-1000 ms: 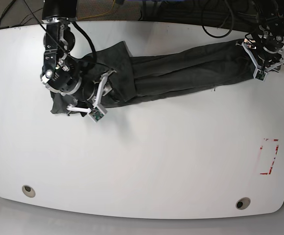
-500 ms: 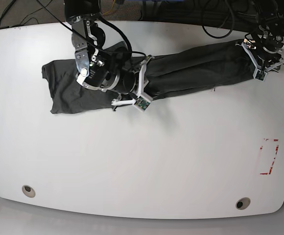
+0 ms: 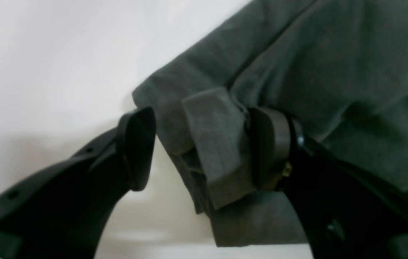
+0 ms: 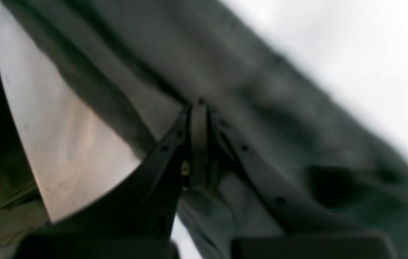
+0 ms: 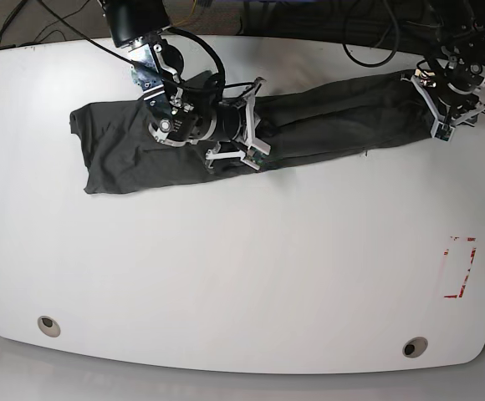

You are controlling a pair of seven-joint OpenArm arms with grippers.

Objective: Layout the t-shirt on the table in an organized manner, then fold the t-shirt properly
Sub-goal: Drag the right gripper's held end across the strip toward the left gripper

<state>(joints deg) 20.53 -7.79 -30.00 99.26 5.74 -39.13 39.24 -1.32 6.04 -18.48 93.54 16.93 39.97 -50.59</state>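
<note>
Table [image 5: 226,276]: white, glossy; two round grommets [image 5: 48,325] near the front edge.

T-shirt [image 5: 326,113]: dark grey, wrinkled, stretched in a long band across the far half of the table.

Right gripper [image 5: 255,138]: over the shirt's middle, jaws closed together against the fabric.

Red tape mark [image 5: 460,267]: near the table's right edge.

Left gripper [image 5: 439,104]: at the shirt's right end, jaws parted around a bunched fold of fabric; a firm grip cannot be told.
</note>
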